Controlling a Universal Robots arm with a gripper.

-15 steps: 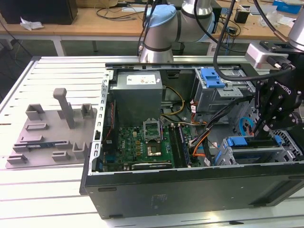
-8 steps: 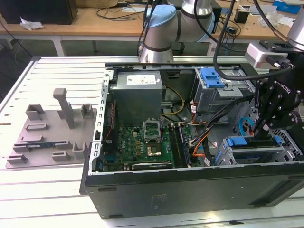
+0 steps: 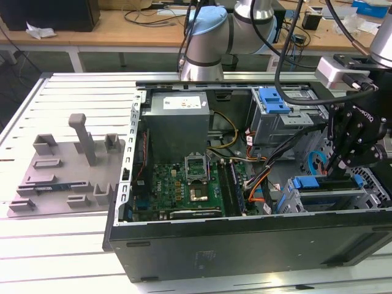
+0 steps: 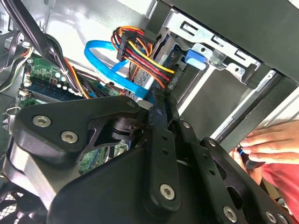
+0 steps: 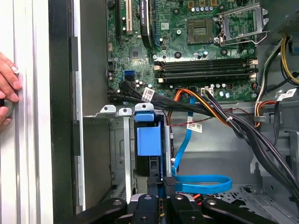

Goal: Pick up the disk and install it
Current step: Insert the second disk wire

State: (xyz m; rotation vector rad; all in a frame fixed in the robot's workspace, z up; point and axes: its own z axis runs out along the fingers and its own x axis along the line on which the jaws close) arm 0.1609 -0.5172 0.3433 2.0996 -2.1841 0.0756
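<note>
Open PC case [image 3: 245, 245] lies on its side on the slatted table [image 3: 55, 245]. In the exterior view the gripper [image 3: 346, 174] is down at the drive cage [image 3: 334, 199] on the exterior view's right, just above the blue-railed disk [image 3: 321, 182]. In the first wrist view the disk [image 5: 149, 140] stands edge-on in the cage slot, blue rail and tab showing, the gripper [image 5: 159, 184] with fingers narrow, pinched on the disk's edge. Judgement: pick-up done; disk partly into the bay, full seating not confirmed. Blue data cable [image 5: 201, 184] lies just beside the slot. A person's hands hold a small dark object outside the case.
</note>
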